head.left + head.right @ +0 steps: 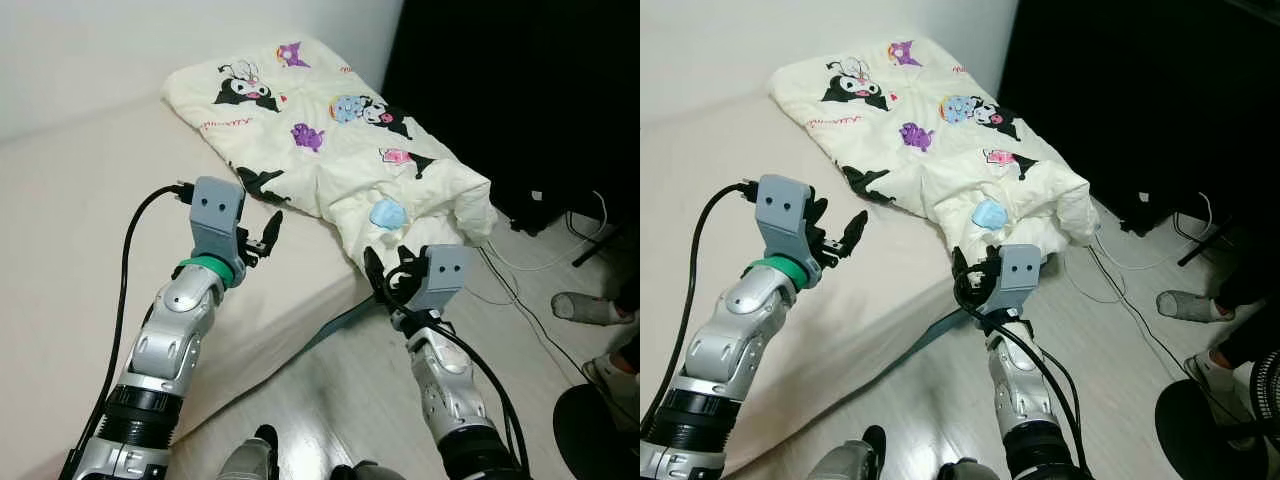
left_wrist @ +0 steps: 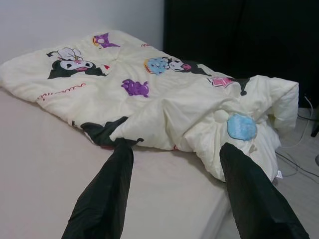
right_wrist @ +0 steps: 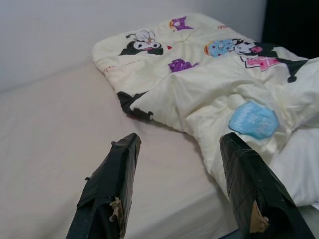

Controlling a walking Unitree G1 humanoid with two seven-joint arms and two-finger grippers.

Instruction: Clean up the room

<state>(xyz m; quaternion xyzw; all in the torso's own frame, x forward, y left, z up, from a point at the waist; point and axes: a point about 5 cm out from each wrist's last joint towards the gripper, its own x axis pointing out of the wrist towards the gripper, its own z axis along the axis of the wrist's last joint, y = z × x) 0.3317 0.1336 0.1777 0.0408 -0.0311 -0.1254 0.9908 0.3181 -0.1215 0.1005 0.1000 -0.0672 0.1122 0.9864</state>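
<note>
Cream-coloured and puffy, the quilt (image 1: 330, 130) printed with cartoon characters lies rumpled across the bare mattress (image 1: 80, 200), running from about 11 o'clock in the head views down toward 3 o'clock, where one bunched end spills over the mattress's edge above the pale floor (image 1: 340, 390). The left gripper (image 1: 262, 238) hovers over the mattress just short of the quilt's near hem, at roughly 9 o'clock from the overhanging end, its two fingers (image 2: 107, 189) spread wide and holding nothing. The right gripper (image 1: 970, 275) sits near the mattress corner, just below the drooping fold, fingers (image 3: 114, 174) likewise parted and empty. The quilt looks light, soft and floppy; it should give under a pinch and sag wherever it is unsupported, so a thick fold is probably a safer hold than a single slippery layer. The bunched hem by the dark patch and the overhanging corner seem the likeliest places to grasp. A person's slippered foot (image 1: 590, 308) rests at 3 o'clock beside some white cables (image 1: 520, 270).
</note>
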